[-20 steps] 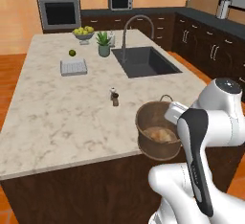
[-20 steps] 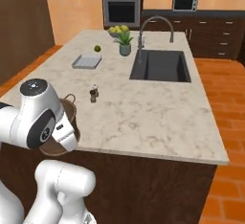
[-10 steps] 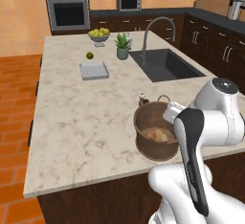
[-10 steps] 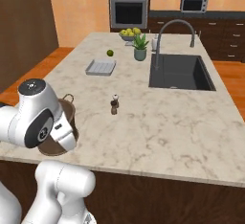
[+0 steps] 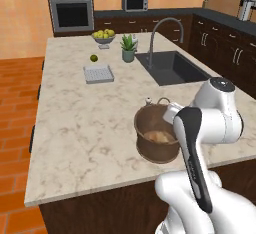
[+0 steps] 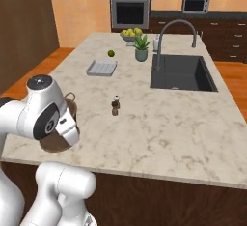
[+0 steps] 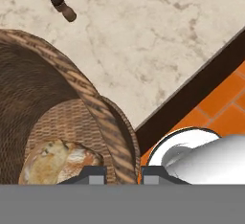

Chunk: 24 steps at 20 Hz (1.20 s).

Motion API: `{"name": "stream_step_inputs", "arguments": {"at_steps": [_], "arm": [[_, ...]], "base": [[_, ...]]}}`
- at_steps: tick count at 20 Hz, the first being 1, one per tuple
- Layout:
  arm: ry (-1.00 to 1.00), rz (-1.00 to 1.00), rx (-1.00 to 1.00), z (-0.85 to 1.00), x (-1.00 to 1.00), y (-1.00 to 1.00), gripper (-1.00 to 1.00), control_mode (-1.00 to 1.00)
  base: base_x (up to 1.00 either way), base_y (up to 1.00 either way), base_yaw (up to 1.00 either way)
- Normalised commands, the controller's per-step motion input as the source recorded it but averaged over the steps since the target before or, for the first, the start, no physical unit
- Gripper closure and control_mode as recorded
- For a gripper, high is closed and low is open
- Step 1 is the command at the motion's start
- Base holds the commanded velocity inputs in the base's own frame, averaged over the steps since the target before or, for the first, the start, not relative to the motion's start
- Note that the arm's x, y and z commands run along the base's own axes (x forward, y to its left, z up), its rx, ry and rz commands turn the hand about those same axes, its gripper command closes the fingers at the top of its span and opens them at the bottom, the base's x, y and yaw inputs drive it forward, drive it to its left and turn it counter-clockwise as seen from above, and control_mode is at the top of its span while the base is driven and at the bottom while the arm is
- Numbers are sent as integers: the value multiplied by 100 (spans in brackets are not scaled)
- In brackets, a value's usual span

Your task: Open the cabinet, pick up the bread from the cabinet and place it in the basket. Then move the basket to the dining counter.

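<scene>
The basket (image 5: 157,140) hangs over the near edge of the dining counter (image 5: 75,118), its rim pinched in the hand (image 7: 122,174), one fingertip inside the wall and one outside. The bread (image 7: 57,163) lies on the basket's floor. A small pepper grinder (image 6: 115,105) stands just beyond, toward the sink (image 6: 181,73).

arm (image 5: 210,128): glossy white rounded links
joints: dark grey caps, black strip on one link
fingertips (image 7: 93,174): small, dark grey
</scene>
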Motion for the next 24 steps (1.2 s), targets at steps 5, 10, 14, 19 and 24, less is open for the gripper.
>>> {"name": "stream_step_inputs", "arguments": {"at_steps": [5, 10, 14, 19, 24], "arm": [[14, 7, 4, 0, 100, 38, 100, -100], [10, 8, 3, -1, 100, 12, 100, -100], [8, 4, 6, -29, 100, 0, 100, -100], [7, 3, 10, -26, 100, 15, 100, -100], [1, 1, 1, -34, 88, 26, 100, -100]], "base": [[0, 0, 0], [0, 0, 0], [0, 0, 0], [0, 0, 0], [0, 0, 0]]}}
